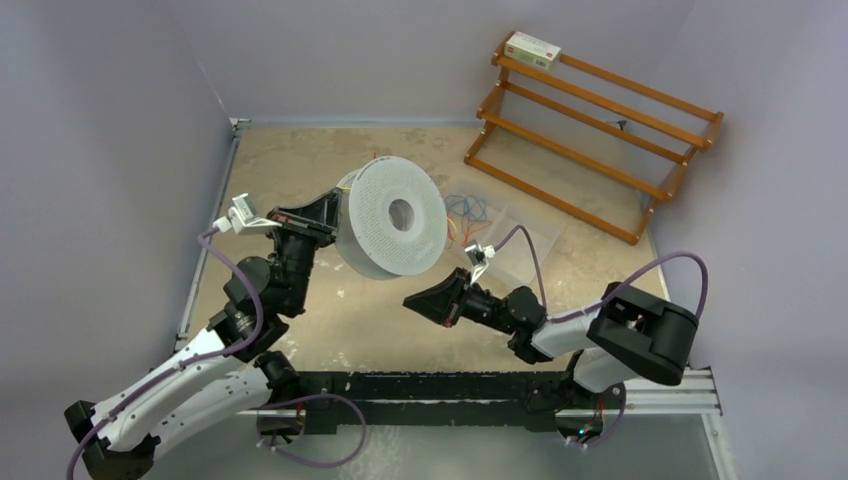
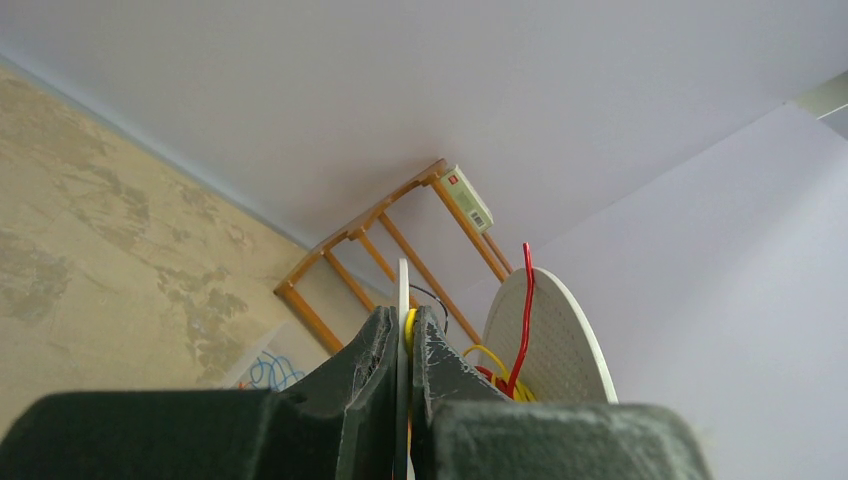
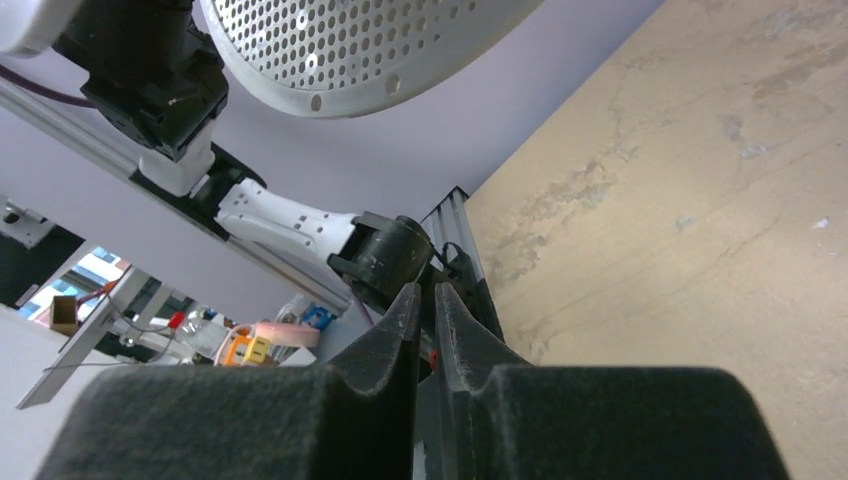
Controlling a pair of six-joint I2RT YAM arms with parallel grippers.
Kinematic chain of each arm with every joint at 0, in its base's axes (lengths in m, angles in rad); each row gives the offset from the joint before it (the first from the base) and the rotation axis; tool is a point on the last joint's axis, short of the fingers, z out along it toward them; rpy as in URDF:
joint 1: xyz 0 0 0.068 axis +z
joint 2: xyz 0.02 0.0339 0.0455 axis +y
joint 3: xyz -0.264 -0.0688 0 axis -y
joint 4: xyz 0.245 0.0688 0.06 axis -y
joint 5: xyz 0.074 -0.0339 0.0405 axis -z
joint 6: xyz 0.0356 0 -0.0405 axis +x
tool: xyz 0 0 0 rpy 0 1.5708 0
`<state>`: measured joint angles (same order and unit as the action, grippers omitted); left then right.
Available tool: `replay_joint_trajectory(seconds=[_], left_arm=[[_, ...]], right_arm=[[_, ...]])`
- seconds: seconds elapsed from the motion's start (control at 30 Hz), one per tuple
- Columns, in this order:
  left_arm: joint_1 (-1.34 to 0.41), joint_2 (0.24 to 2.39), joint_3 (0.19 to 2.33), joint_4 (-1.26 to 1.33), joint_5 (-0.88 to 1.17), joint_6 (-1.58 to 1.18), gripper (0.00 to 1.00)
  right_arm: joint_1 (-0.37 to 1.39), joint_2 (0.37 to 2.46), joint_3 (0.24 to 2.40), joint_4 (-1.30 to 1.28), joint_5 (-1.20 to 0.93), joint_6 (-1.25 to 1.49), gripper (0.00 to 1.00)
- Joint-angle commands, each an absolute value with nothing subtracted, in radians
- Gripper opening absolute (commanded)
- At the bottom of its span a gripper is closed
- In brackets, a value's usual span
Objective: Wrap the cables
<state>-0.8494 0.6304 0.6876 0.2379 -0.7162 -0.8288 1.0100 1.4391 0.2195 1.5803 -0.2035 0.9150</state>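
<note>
Left gripper [image 2: 403, 322] is clamped tight on one thin flange of the white perforated spool [image 1: 390, 215], holding it tilted up off the table [image 1: 300, 160]. Yellow cable [image 2: 487, 353] sits on the spool's core between the two flanges, with a red wire [image 2: 525, 300] sticking up beside it. How much is wound can't be told.

Right gripper [image 3: 427, 295] hangs low, just below and near the spool. Its fingers are almost together and nothing shows between them, so it looks closed and empty.

Step, my read: mid-wrap, spool presented, free arm between passes. No loose yellow end is clearly visible in any view. Next move likely needs the right gripper to open, find the free end near the spool and lead it round the core while the left holds steady.

Blue wires [image 1: 466, 207] lie in a clear tray on the table behind the spool.

Writing: the small box [image 2: 466, 198] on top of the wooden rack [image 1: 590, 130] shows a red mark and a barcode. Text is too small to read.
</note>
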Motion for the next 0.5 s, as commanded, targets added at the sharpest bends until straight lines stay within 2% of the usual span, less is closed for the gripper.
replay_joint_trajectory(seconds=[0.0,0.23,0.47], left_arm=[[-0.845,0.621,0.698,0.401,-0.741,-0.871,0.0],[-0.845,0.608,0.69,0.388,-0.752,-0.839,0.0],[-0.845,0.589,0.699,0.356,-0.736,-0.809,0.0]], right_arm=[[1.031,1.456,0.291,1.965,-0.213,0.924,0.12],[1.067,1.417,0.303,1.877,-0.193,0.874,0.14],[1.071,1.25,0.223,1.674,-0.112,0.811,0.23]])
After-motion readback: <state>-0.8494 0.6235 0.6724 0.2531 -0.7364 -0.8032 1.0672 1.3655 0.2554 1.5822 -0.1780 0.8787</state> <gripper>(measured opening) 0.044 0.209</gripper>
